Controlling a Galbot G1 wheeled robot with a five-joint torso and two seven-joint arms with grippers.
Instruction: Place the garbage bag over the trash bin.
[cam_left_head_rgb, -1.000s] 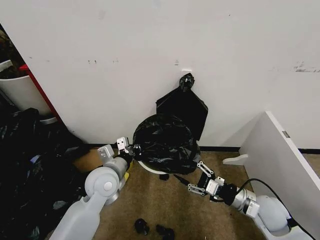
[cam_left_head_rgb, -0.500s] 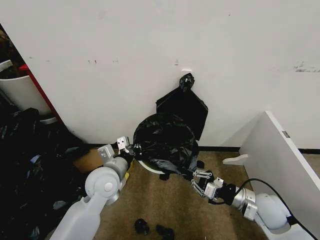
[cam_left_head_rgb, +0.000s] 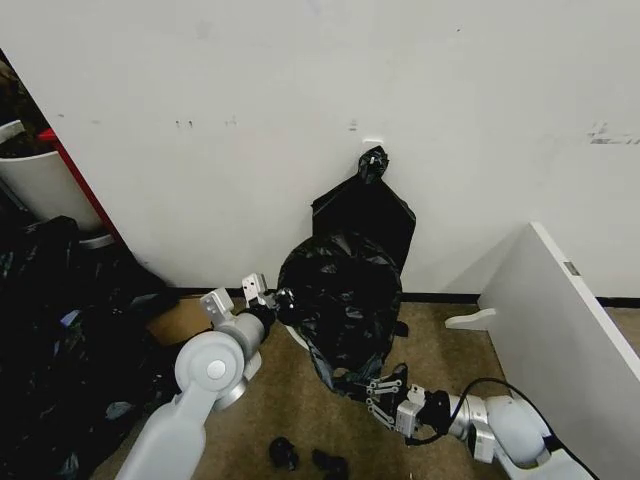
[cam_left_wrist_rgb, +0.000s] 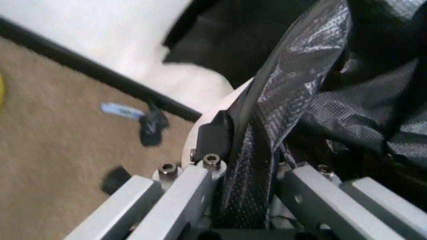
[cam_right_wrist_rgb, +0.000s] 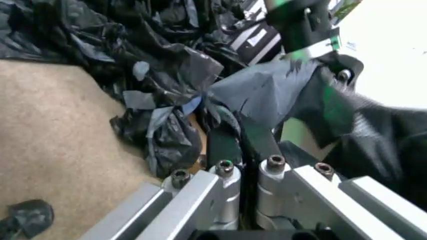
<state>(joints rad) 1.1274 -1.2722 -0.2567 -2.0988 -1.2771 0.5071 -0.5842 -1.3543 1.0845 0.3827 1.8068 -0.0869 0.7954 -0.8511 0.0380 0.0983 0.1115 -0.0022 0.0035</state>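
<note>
Garbage bag (cam_left_head_rgb: 343, 305) sits draped over the trash bin (cam_left_head_rgb: 297, 335), which stands on the carpet floor (cam_left_head_rgb: 270, 405) against the white wall (cam_left_head_rgb: 300, 90). Only a thin cream sliver of the bin shows at the bag's lower left edge; the rest is covered in crinkled black plastic. The bag's lower front edge hangs stretched toward the robot, about level with the bin top.

Left hand (cam_left_head_rgb: 263, 297) is at the bin's left side, clamped on a fold of the bag; in the left wrist view the film (cam_left_wrist_rgb: 267, 130) runs between its closed fingers (cam_left_wrist_rgb: 215, 135), with the bin's cream rim (cam_left_wrist_rgb: 200, 137) right behind. Right hand (cam_left_head_rgb: 372, 387) is in front of the bin, fingers together on the bag's bottom edge (cam_right_wrist_rgb: 267, 97).

Judgement: mostly done, bag over the bin, front edge being pulled toward the robot, left side held at the rim. Left: seat the edge evenly round the rim, let go.

Flat black knotted bag (cam_left_head_rgb: 368, 210) hangs on the wall just behind the bin. Black sack heap (cam_left_head_rgb: 50, 320) well left of it.
</note>
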